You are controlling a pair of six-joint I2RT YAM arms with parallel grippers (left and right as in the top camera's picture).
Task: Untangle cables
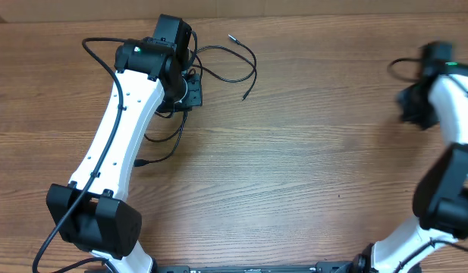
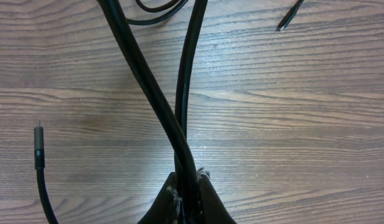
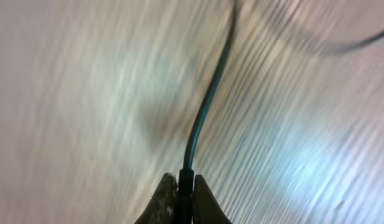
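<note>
Near the table's (image 1: 294, 167) far edge, the left gripper (image 2: 188, 182) pinches two black cables (image 2: 172, 124) tight. By the right edge, the right gripper (image 3: 183, 184) is clamped on one cable (image 3: 210, 93).

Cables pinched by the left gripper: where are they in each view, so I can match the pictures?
Overhead: cables upper left of centre, looping right from the left gripper.
Left wrist: two strands rise from the shut gripper at bottom centre.
Right wrist: cannot tell; one blurred cord runs up from the right gripper.
Shared landmark: wooden table; left gripper in the first two.
</note>
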